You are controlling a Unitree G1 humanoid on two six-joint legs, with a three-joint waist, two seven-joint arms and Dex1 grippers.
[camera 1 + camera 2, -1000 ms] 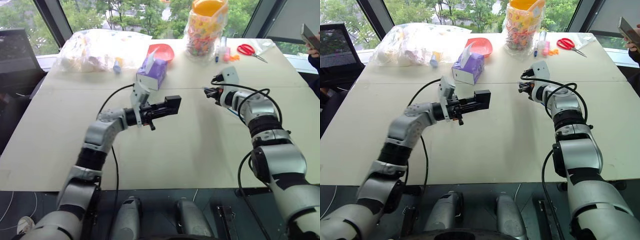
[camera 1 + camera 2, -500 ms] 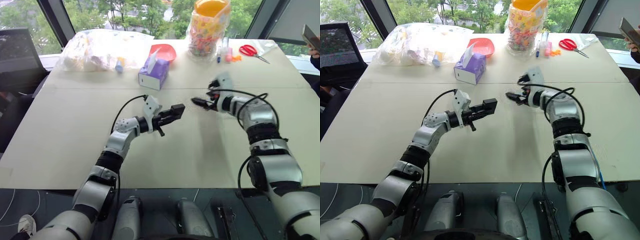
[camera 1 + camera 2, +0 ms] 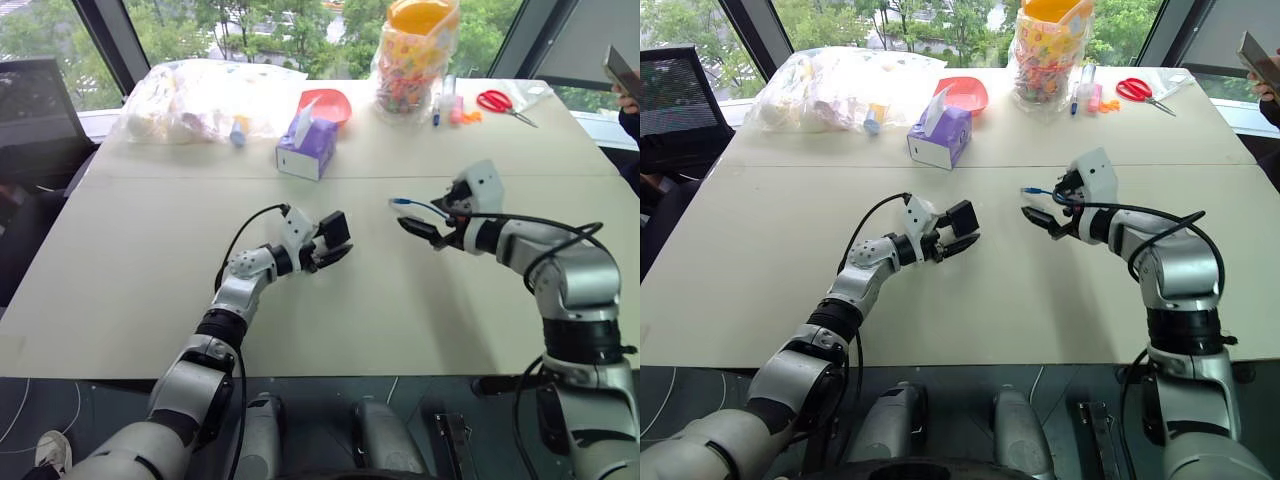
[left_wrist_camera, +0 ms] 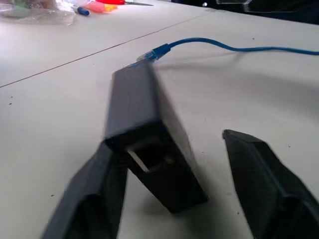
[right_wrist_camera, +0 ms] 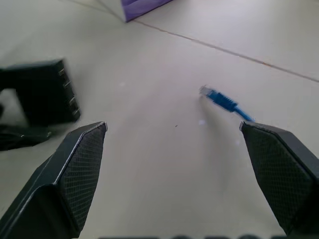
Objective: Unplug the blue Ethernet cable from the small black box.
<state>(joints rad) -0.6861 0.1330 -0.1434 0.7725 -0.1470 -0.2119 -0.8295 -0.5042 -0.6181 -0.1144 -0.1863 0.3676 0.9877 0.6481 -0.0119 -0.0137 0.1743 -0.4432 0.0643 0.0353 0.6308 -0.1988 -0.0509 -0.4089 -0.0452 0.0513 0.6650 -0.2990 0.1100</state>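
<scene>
The small black box point(image 3: 334, 228) stands tilted on the table between the fingers of my left gripper point(image 3: 335, 243). That gripper is open, and the box point(image 4: 149, 144) leans on one finger point(image 4: 94, 194) with a gap to the other. The blue Ethernet cable point(image 3: 402, 202) is out of the box. Its plug point(image 4: 149, 54) sits a short way beyond the box's far end, and the cord runs off toward my right arm. My right gripper point(image 3: 428, 218) is open and holds nothing. The plug point(image 5: 219, 99) shows between its spread fingers. I cannot tell whether the plug touches the table.
At the back of the table point(image 3: 120, 260) stand a purple tissue box point(image 3: 308, 150), a red bowl point(image 3: 325, 103), a clear bag point(image 3: 195, 100), a jar of coloured items point(image 3: 415, 50), pens point(image 3: 440, 100) and scissors point(image 3: 497, 101). A person's hand with a phone point(image 3: 622, 75) is at the far right.
My left hand sank to the table and its jaws opened off the black box. My right gripper opened and drew back toward me, and the blue plug now shows free beside it.
</scene>
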